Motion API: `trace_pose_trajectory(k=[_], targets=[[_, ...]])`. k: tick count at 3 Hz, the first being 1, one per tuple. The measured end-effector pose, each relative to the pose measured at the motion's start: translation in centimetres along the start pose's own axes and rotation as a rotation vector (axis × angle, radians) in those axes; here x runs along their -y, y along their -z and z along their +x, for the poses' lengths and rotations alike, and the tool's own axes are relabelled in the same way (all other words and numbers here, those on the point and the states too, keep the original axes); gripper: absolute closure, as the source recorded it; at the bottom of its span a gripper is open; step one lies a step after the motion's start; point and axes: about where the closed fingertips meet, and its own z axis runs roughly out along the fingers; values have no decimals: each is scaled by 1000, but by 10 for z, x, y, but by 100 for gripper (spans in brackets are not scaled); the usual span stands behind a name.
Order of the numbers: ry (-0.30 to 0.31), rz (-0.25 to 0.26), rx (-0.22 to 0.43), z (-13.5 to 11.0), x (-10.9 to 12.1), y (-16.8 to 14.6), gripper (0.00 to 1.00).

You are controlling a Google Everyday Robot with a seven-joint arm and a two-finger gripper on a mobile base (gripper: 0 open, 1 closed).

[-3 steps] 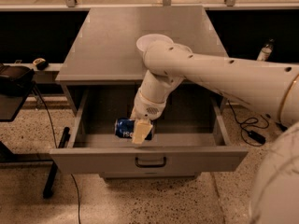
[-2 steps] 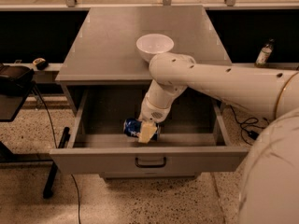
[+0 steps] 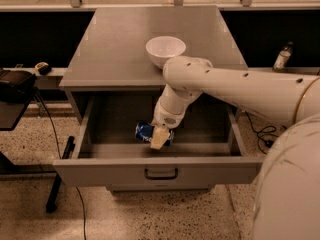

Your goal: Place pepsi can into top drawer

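Compared with 1 second ago, the arm (image 3: 240,86) has swung to the right, uncovering the white bowl (image 3: 165,49) on the worktop (image 3: 120,44), and the can (image 3: 144,132) has travelled a little to the right with it, staying low inside the open drawer (image 3: 160,170). Now the gripper (image 3: 159,137) sits down in the drawer, just behind the front panel and near its middle, with the can lying on its side at its tip. Its fingers (image 3: 158,140) are opening at the can's right end, and 1 pale finger crosses in front of the blue body. Most of the task looks done: the drawer is pulled out and the can is already inside its walls, at or very close to the floor, though contact with the floor cannot be told from this angle. 2 things seem left: fully letting go of the can so it rests on the drawer floor, and lifting the gripper clear without dragging the can along. Lying on its side, the can may roll once freed.
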Motion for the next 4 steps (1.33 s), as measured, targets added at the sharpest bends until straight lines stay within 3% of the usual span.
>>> trace_pose_trajectory(k=[3, 4], targets=[[0, 0, 0, 0, 0, 0, 12], [0, 0, 0, 0, 0, 0, 0]])
